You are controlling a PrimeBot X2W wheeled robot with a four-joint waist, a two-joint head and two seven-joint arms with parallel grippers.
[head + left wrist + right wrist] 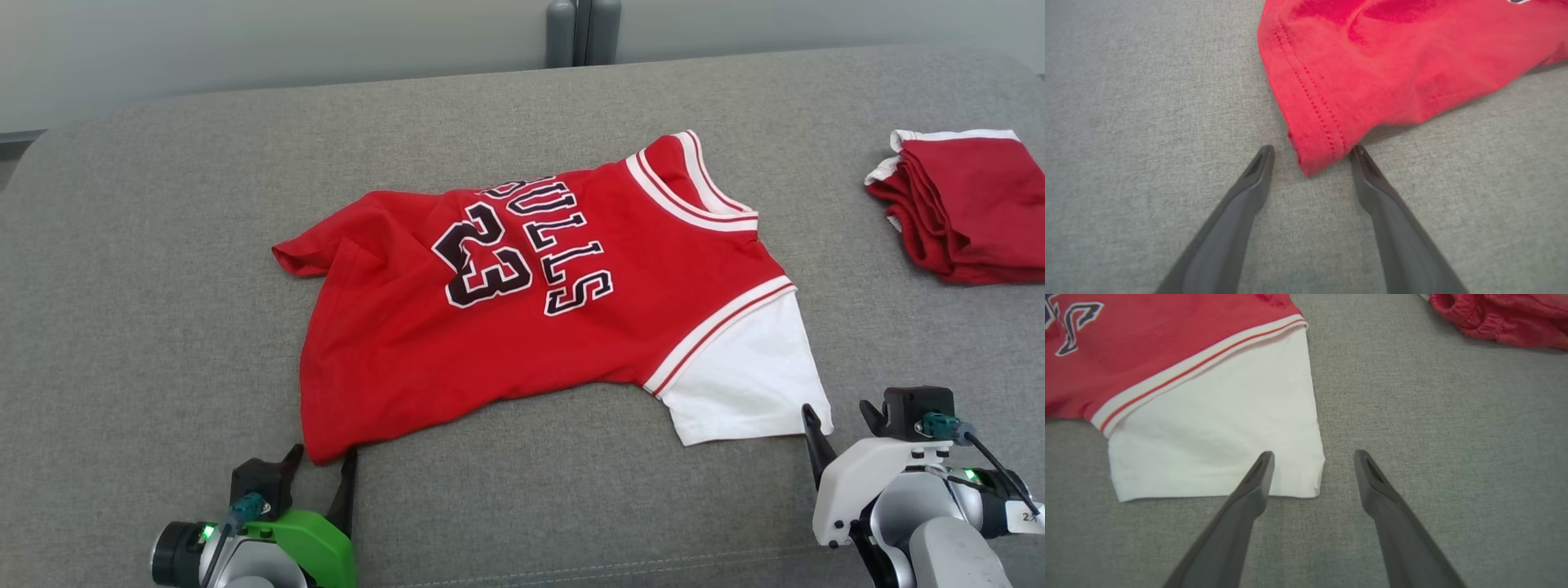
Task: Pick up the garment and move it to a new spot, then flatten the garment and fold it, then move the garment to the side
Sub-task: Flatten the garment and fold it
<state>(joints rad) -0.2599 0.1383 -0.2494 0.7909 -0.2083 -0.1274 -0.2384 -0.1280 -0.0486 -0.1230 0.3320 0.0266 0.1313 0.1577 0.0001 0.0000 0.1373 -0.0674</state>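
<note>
Jaws both gape, released — red jersey (408,367) rumpled, white sleeve (743,384) flat.

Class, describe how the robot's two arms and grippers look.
Both have two long, dark, tapering fingers. The left gripper has a bright green shell, a teal connector and a green light. The right gripper has a white shell, grey forearm, teal connector, black cable, green light and small white label.
</note>
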